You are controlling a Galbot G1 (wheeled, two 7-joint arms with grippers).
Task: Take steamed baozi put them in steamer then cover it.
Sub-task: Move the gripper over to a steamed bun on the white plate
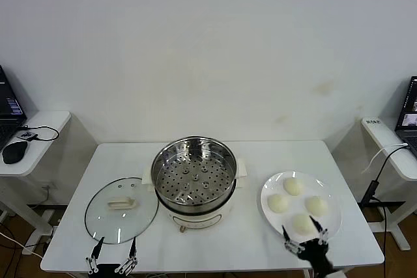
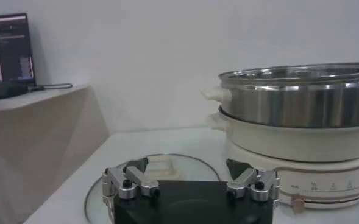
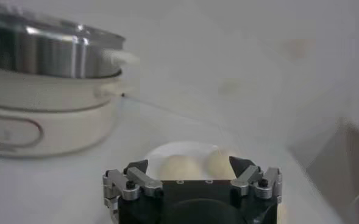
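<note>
From the head view, the steamer [image 1: 194, 177] is sitting mid-surface, the lid [image 1: 121, 210] lying flat beside it and the buns [image 1: 294, 205] resting on a plate [image 1: 333, 218]; all four are showing, the right end effector [image 1: 305, 236] released above the nearest bun. The left wrist view is showing the left end effector [image 2: 191, 173] released near the lid. The right wrist view is showing buns [image 3: 194, 165] ahead; a soft bun risks squashing.

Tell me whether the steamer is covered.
Uncovered: the steamer shows its bare perforated tray, and the glass lid lies on the table beside it.
</note>
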